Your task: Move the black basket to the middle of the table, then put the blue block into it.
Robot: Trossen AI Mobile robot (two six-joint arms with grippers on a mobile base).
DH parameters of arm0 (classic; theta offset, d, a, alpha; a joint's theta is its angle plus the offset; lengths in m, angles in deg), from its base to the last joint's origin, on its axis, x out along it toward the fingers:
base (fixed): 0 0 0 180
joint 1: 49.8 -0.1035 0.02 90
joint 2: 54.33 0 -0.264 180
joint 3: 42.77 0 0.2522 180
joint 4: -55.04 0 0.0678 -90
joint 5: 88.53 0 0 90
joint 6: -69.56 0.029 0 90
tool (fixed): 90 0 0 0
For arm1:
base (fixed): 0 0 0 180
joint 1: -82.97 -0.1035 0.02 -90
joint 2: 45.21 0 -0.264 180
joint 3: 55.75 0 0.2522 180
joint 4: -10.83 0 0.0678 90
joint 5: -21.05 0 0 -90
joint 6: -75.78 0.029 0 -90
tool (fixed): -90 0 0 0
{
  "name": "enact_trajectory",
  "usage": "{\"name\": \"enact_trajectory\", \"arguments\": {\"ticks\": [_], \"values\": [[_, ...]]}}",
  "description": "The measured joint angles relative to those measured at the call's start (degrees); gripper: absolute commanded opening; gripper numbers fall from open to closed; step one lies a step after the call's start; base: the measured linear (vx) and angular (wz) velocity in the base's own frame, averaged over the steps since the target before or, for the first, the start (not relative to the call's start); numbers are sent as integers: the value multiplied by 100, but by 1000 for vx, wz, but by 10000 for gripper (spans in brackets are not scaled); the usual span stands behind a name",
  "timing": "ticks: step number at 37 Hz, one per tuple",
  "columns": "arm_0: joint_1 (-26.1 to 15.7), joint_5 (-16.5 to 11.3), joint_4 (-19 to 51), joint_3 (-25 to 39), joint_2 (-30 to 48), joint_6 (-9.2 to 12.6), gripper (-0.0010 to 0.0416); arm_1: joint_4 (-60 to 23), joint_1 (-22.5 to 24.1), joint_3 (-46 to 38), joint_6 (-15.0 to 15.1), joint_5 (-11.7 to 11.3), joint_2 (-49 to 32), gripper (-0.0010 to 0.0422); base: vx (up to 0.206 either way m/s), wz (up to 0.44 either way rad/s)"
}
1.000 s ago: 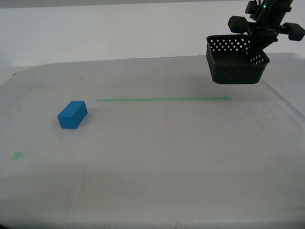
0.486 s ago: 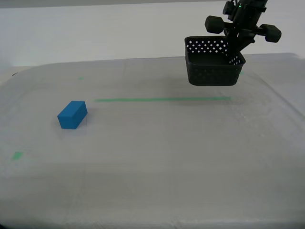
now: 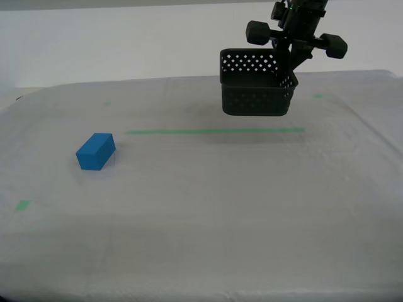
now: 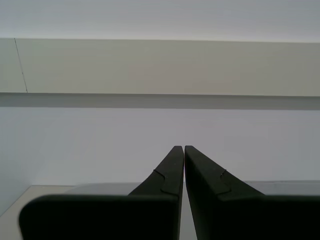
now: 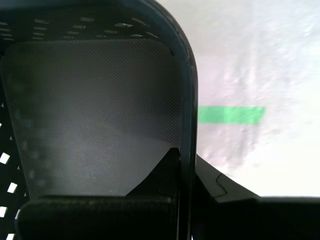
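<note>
The black basket [image 3: 257,83] hangs in the air above the far part of the table [image 3: 208,207], to the exterior view's right of centre. My first gripper [image 3: 288,58] is shut on its wall; the first wrist view shows the basket's empty floor [image 5: 90,110] and the rim pinched between the jaws at my first gripper [image 5: 185,172]. The blue block [image 3: 96,151] lies on the cloth at the exterior view's left, far from the basket. My second gripper [image 4: 184,155] is shut and empty, facing a pale wall; it does not show in the exterior view.
A long green tape strip [image 3: 214,131] runs across the table below the basket, and it also shows in the first wrist view [image 5: 231,114]. Small green tape marks sit at the far left [image 3: 107,103], near left [image 3: 23,205] and far right [image 3: 318,95].
My first gripper has carried the basket toward the exterior view's left and slightly higher. The blue block has not moved.
</note>
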Motion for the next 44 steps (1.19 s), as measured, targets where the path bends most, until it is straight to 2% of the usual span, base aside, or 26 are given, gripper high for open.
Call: {"name": "enact_trajectory", "arguments": {"ticks": [12, 23, 28, 32, 44], "values": [[-420, 0, -149, 2, 9, 459, -1, 0, 0, 0, 0, -2, 0, 0, 0, 0], [-614, 35, -258, 2, 42, 693, -1, 0, 0, 0, 0, -2, 0, 0, 0, 0], [-636, 63, -267, 2, 42, 730, -1, 0, 0, 0, 0, -2, 0, 0, 0, 0], [-649, 269, -295, 2, 42, 748, -1, 0, 0, 0, 0, -2, 0, 0, 0, 0], [-682, 448, -568, 2, 42, 750, -1, 0, 0, 0, 0, -2, 0, 0, 0, 0]]}}
